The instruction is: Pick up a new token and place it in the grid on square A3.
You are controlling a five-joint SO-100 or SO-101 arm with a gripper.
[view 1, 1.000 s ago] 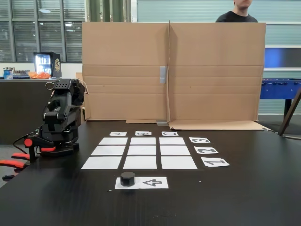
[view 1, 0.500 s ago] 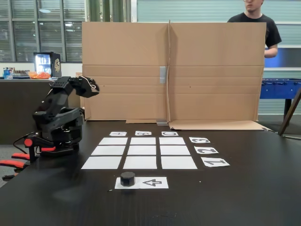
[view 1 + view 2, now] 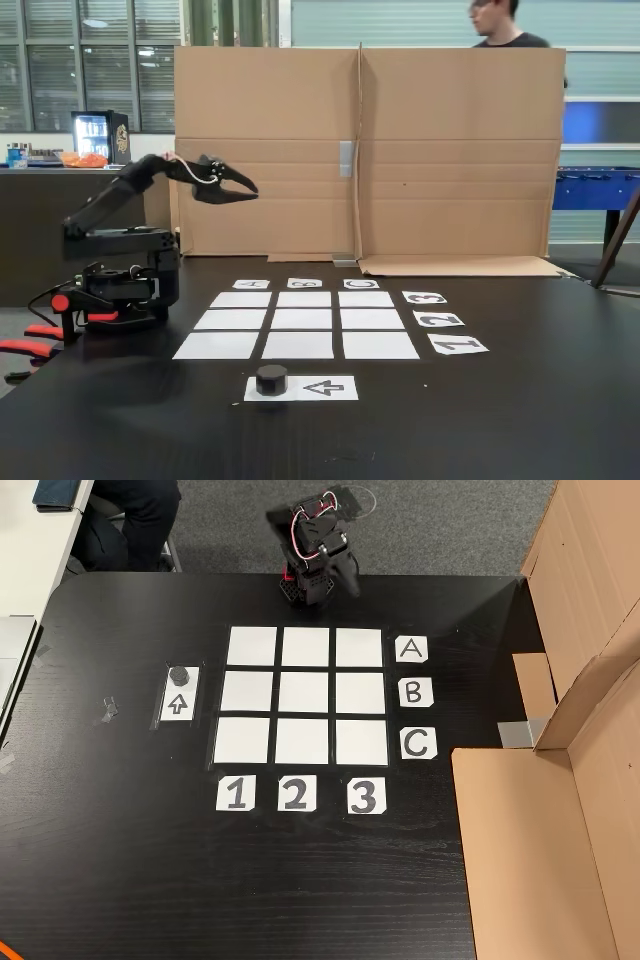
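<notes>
While the black two-finger gripper (image 3: 248, 188) hangs in the air at the end of the raised black arm (image 3: 120, 200), its fingers sit slightly parted with nothing between them. In the fixed view it points right, above the table's left rear area, well apart from the paper cells. In the other view the gripper (image 3: 352, 583) sits at the top edge of the table, just above the column nearest the letter labels.

Small black round puck token (image 3: 271, 379) rests on the left end of the white arrow-printed sheet (image 3: 325, 388), upright, untouched. Other view: token (image 3: 179, 674) at the top of that sheet (image 3: 177, 705), left of the grid.

Grid of nine blank white paper rectangles (image 3: 305, 694) lies flat on the black table (image 3: 120, 860), all cells bare. Square A3 (image 3: 359, 646), the blank white cell beside the "A" label (image 3: 411, 649) and in the "3" label (image 3: 365, 796) column, is the one closest to the gripper.

Brown cardboard screen (image 3: 365, 150) stands behind the grid; a person (image 3: 497, 25) shows above it.
</notes>
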